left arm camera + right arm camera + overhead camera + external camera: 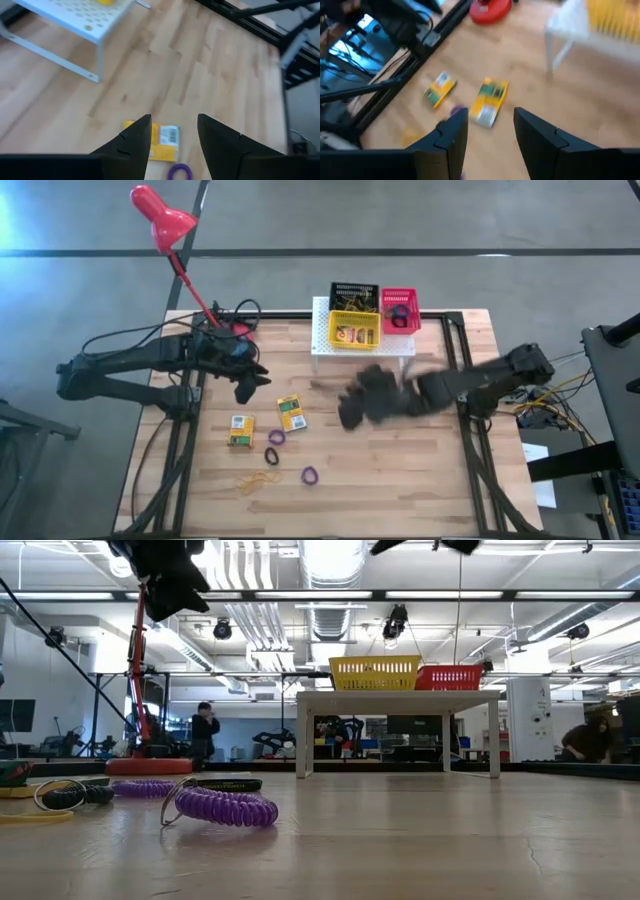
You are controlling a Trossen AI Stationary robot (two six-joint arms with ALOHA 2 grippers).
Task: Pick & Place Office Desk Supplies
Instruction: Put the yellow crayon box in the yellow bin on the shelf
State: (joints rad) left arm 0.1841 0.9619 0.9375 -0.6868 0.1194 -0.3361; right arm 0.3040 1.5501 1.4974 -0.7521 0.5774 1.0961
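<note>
Rubber bands: thin yellow rubber bands (256, 479) lie near the front edge of the wooden table (420, 480), left of middle.
Rings: one purple ring (309, 475) lies just right of the rubber bands; a second purple ring (277, 437) and a black ring (271, 454) lie a little farther back, close together. In the low view a purple coiled ring (225, 806) lies nearest the camera.
Card boxes: two small yellow-green boxes lie flat behind the rings, one (240, 430) to the left, the other (291, 413) beside it and slightly farther back. They lie near each other but apart.
Left gripper: the left gripper (247, 387) hangs above the table behind the boxes, fingers (135, 140) parted with a clear gap and nothing between them. Its wrist view looks down on one box (160, 142).
Right gripper: the right gripper (352, 412) is over the table's middle, right of the boxes, blurred. Its fingers (452, 132) stand apart and hold nothing; both boxes show beyond them.
Stand: a white perforated stand (325, 340) sits at the back middle of the table.
Trays: a yellow tray (354, 330), a red tray (400, 311) and a black tray (354, 295) sit on the stand, with small items inside.
Lamp: a red desk lamp (160, 218) stands at the back left corner.
</note>
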